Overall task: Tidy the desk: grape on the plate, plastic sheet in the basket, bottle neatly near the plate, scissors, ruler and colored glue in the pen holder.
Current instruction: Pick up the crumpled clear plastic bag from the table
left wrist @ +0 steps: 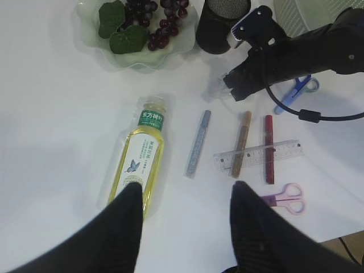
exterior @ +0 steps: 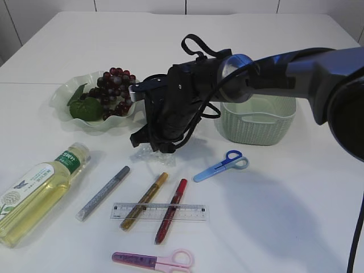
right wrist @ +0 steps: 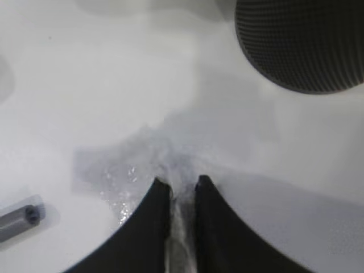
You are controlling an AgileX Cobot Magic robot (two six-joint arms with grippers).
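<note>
The right gripper point(right wrist: 182, 190) is pinched on the crumpled plastic sheet point(right wrist: 136, 170), which lies on the table point(exterior: 284, 199) between the plate point(exterior: 68, 91) and the basket point(exterior: 259, 122). Judging by this, the sheet step is underway. Next comes a lift and carry to the basket without losing the thin film.

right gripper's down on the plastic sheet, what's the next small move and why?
Probably a short straight lift. The right gripper has its jaws pinched on the crumpled plastic sheet, which lies on the table. Raising it should confirm the grip and clear the glue sticks before swinging toward the basket, which stands just to the right.
</note>
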